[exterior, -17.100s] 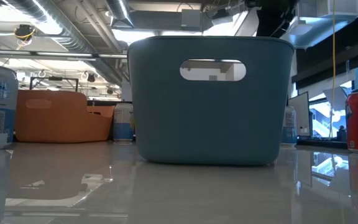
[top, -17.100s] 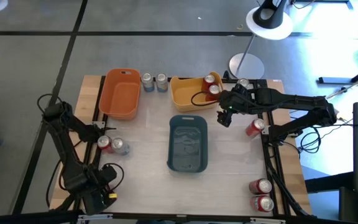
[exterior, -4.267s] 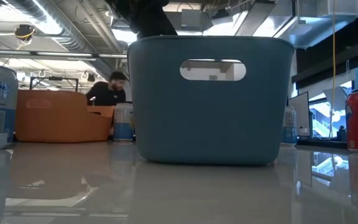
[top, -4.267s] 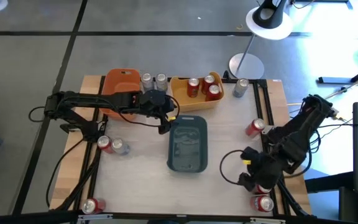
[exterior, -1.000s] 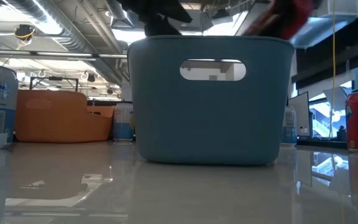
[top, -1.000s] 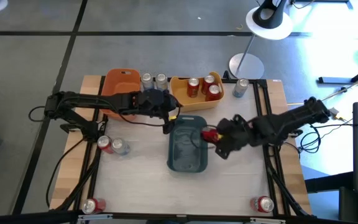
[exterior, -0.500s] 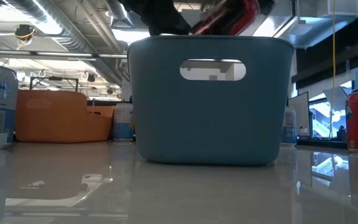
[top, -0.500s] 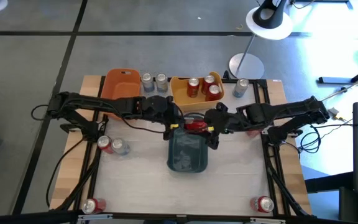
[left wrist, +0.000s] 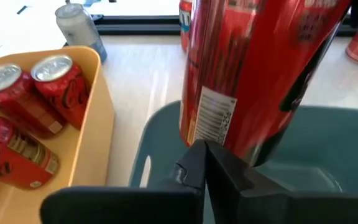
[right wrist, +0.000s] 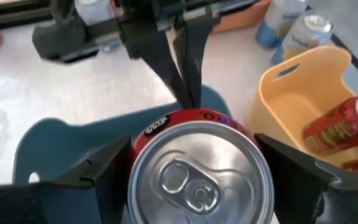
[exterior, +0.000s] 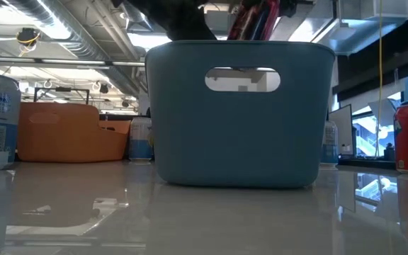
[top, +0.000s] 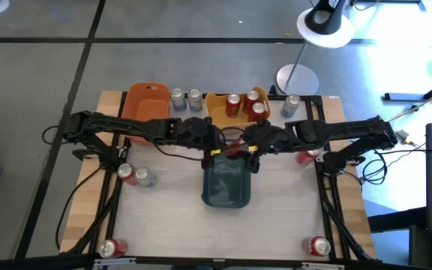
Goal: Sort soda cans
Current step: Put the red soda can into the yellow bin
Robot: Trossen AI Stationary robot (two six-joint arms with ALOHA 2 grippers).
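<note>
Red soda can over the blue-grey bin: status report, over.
Right gripper holds the red metal soda can above the blue-grey plastic bin. Left gripper shut, fingertips against that can. Nothing else in the way.

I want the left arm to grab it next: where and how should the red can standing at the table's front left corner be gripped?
Grip the red can across its round body, midway along, coming from above. It stands upright, so the curved sides face the fingers.
</note>
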